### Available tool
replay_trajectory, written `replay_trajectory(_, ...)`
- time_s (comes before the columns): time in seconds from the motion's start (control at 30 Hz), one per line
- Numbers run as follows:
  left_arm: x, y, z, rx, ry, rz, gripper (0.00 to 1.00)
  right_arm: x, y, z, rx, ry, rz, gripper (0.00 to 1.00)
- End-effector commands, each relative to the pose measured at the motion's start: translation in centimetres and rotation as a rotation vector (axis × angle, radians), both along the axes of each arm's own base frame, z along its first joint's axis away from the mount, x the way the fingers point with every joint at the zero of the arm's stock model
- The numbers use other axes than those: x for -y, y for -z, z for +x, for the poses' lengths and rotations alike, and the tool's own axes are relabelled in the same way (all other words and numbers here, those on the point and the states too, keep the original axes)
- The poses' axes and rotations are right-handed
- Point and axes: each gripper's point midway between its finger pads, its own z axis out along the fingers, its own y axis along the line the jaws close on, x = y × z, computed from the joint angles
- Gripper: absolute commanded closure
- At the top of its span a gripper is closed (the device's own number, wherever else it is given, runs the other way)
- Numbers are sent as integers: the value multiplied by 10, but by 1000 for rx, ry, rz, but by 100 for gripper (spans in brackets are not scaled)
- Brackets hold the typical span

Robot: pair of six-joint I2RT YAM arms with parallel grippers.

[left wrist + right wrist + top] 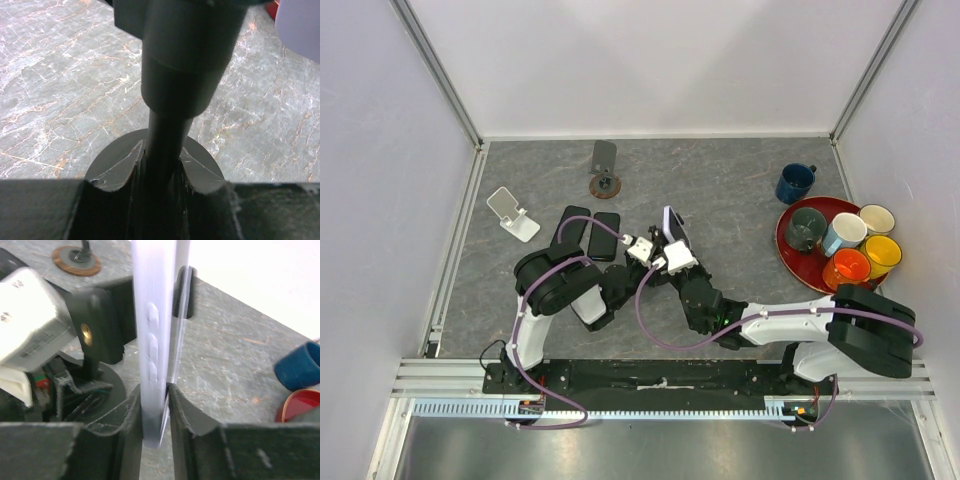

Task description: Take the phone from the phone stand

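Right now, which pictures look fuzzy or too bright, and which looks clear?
Left wrist view: the phone stand is close, dark and soft, the table behind it sharper. Right wrist view: the phone is blurry up close, and the wall at top right is washed-out white. Top external view: evenly lit and sharp, only faint shadows.

The left arm (pixel 558 282) and right arm (pixel 870 335) are both showing bulky black joint housings linked by white segments, with a purple cable (pixel 523 335) trailing along each. The left end effector (pixel 160 200) has a white, labelled motor block (pixel 27 325), while the right end effector (pixel 156 430) is showing matte black fingers (pixel 200 445) with rough edges.
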Motion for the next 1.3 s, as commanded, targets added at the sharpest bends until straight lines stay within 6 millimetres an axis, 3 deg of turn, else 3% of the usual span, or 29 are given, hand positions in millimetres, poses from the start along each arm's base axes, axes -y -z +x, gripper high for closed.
replay_trajectory(0.0,2,-10,-5,-9,-2,-138,98,-2,-15,-4,9,-14,66,75)
replay_trajectory(0.17,1,-9,-5,-10,-7,-137,98,-1,-15,-5,0,-28,48,94)
replay_trajectory(0.27,1,-10,-4,-9,-10,-139,98,-3,-17,-7,-9,-48,51,100)
replay_trajectory(0.53,1,-7,-4,-12,-15,-136,98,-2,-30,-16,-38,-111,88,100)
replay_trajectory(0.87,1,-8,-3,-10,-16,-135,98,4,-88,-31,-69,-194,198,100)
replay_trajectory(0.93,1,-8,-3,-10,-16,-135,98,14,-82,-31,-112,-156,162,100)
replay_trajectory(1.0,1,-8,-4,-8,-15,-135,98,23,-89,-29,-140,-110,215,100)
replay_trajectory(1.27,1,-8,-4,-9,-12,-134,98,65,-56,-20,-349,62,203,100)
